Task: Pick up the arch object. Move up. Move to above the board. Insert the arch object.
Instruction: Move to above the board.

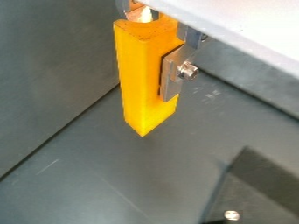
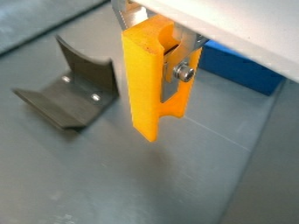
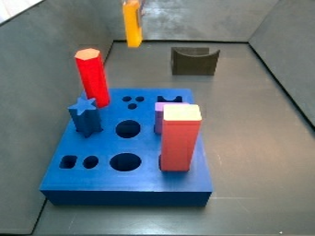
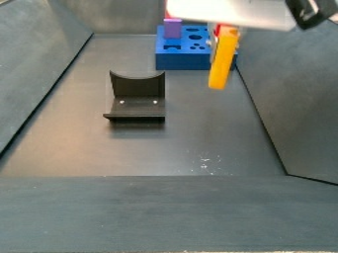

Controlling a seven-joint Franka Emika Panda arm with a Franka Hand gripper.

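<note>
Arch object (image 3: 132, 23) held upright in the pincer (image 2: 176, 72), clear of the desk (image 3: 264, 111).

From the left in a side view: my board (image 3: 87, 175), then the hanging post above and behind it. I judge the pincer, clamped on its upper part, must carry it toward the board, long axis vertical.

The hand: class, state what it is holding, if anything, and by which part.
The hand holds the arch object, clamped by its upper end; the rest hangs free above the floor, clear of the fixture and the board.
</note>
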